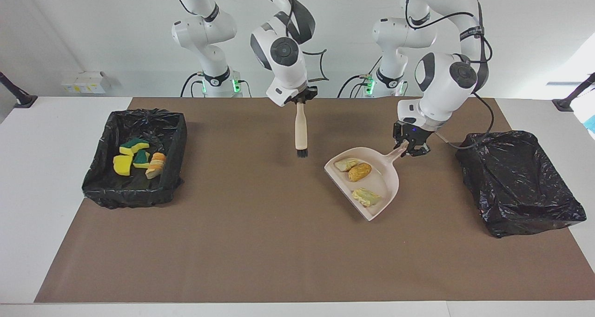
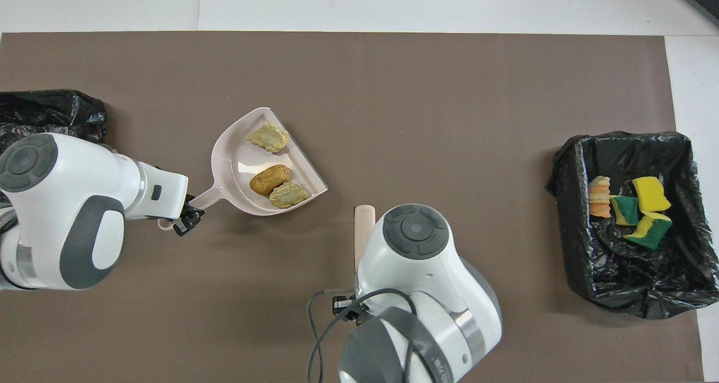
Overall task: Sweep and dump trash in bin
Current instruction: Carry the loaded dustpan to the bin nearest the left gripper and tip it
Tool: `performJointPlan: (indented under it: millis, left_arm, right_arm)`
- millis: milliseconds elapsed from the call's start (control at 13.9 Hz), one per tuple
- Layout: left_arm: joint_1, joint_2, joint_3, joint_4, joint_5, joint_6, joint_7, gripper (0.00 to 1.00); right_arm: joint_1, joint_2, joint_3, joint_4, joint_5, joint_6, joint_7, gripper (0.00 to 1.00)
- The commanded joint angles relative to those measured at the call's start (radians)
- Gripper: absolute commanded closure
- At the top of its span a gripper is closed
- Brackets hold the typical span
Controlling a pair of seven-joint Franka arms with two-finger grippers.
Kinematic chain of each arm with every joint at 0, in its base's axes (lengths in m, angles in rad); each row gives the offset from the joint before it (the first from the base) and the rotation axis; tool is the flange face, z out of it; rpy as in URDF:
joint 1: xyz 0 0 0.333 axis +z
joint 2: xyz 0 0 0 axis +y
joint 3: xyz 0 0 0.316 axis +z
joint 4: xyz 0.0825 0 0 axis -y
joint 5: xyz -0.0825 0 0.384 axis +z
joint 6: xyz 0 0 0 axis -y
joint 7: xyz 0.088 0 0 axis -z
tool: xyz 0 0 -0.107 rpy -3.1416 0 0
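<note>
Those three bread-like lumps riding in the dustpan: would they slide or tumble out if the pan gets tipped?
Probably yes. The three lumps lie loose on the dustpan, whose inside looks smooth, so they would likely slide toward its open lip. They look small and light, so a modest tilt may do. The left gripper holds only the handle, so the pan can tilt easily.

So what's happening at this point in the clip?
The left gripper holds the beige dustpan by its handle, raised over the mat with three bread-like lumps in it, near the black-lined bin at the left arm's end. The right gripper holds a brush hanging bristles-down over the mat. Sponge chunks lie in the other bin.
</note>
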Motion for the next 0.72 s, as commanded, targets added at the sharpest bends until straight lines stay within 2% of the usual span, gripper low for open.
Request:
performJointPlan:
  millis: [0, 216, 288, 360, 504, 576, 648]
  left_arm:
    - [0.055, -0.016, -0.004, 0.082, -0.019, -0.104, 0.008, 1.00]
    - [0.107, -0.020, -0.004, 0.132, -0.017, -0.150, -0.012, 1.00]
    - [0.127, -0.020, -0.004, 0.158, -0.019, -0.173, -0.009, 1.00]
    - [0.162, -0.019, -0.004, 0.190, -0.017, -0.202, -0.004, 1.00]
    - [0.227, -0.006, -0.004, 0.266, -0.016, -0.259, 0.010, 1.00]
    - [0.259, 0.001, -0.003, 0.306, -0.016, -0.289, 0.036, 1.00]
    - [0.294, 0.018, -0.003, 0.342, -0.011, -0.320, 0.072, 1.00]
  right_arm:
    - [0.089, 0.012, 0.002, -0.019, -0.032, 0.012, 0.078, 1.00]
    - [0.150, 0.084, 0.004, -0.022, -0.069, 0.041, 0.112, 1.00]
    - [0.184, 0.102, 0.004, -0.028, -0.071, 0.085, 0.137, 1.00]
    - [0.196, 0.101, 0.004, -0.057, -0.071, 0.143, 0.157, 1.00]
    - [0.198, 0.099, 0.004, -0.061, -0.071, 0.150, 0.159, 0.99]
    - [0.198, 0.099, 0.004, -0.058, -0.075, 0.145, 0.161, 0.01]
    - [0.198, 0.102, 0.002, -0.040, -0.098, 0.130, 0.158, 0.00]
